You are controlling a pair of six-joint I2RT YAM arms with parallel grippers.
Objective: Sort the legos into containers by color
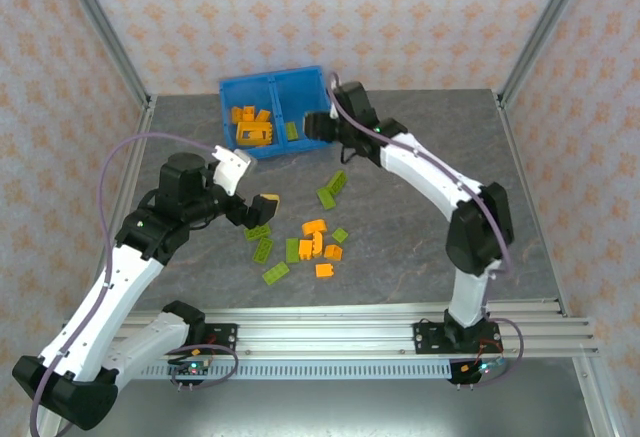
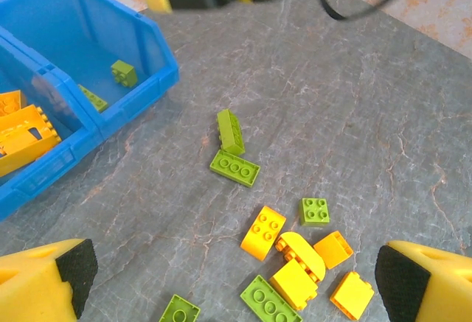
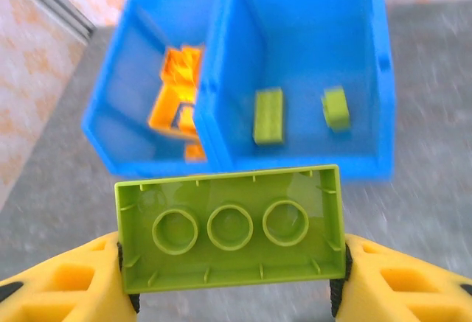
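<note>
Grips a lime green brick (image 3: 230,228) by its short ends in the right gripper (image 3: 230,281), hollow underside toward the wrist camera, close before the blue bin (image 3: 380,79) at the far middle of the table (image 1: 450,127). Holds two lime green pieces (image 3: 268,116) in the right compartment (image 3: 310,35) and orange bricks (image 3: 177,93) in the left compartment (image 3: 136,49). Spreads the left gripper (image 2: 236,274) wide and empty above the loose legos (image 2: 295,259), orange and green mixed, lying near of the bin.
</note>
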